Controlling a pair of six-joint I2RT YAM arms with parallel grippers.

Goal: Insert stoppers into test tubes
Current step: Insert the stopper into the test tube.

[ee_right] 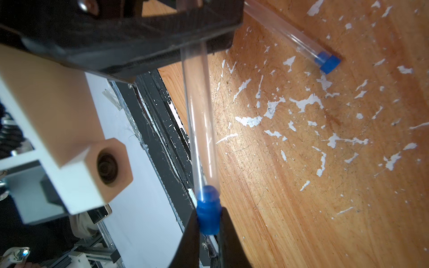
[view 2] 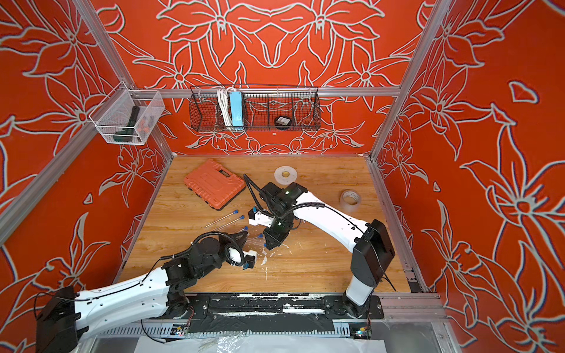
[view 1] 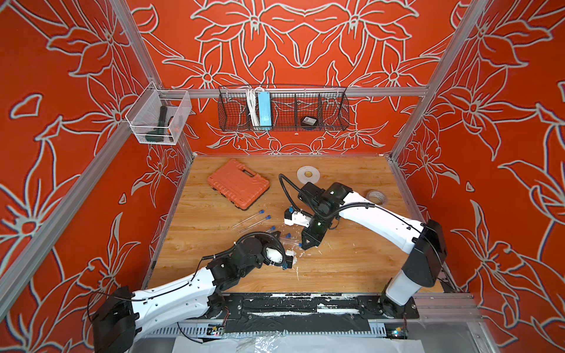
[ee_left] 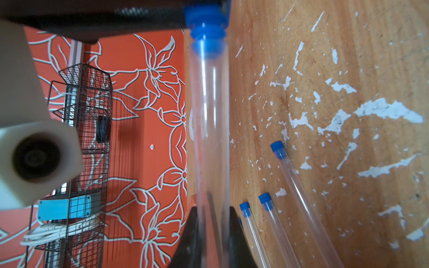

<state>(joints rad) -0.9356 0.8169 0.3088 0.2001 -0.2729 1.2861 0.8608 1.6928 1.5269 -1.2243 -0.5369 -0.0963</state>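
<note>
While the left gripper point(ee_left: 212, 210) and the right gripper point(ee_right: 209, 217) faced each other over the wooden table point(view 1: 351, 269), a test tube point(ee_right: 200, 120) spanned the gap between them.

Toward the back of the table an orange tool case point(view 1: 238, 183) lay flat, with a white tape roll point(view 1: 308, 174) to its right and a second roll point(view 1: 377, 197) nearer the right edge, both well apart from the work. The left gripper was clamped on one end of the clear tube. Just beside it, four other tubes point(ee_left: 299, 190) lay on the wood, each with a blue plug point(ee_left: 277, 147) in its end. The right gripper was pinched tight on a blue stopper point(ee_right: 208, 206), whose narrow end sat inside the held tube's open mouth, the wider part outside it between the black fingers point(ee_right: 232, 239).
</note>
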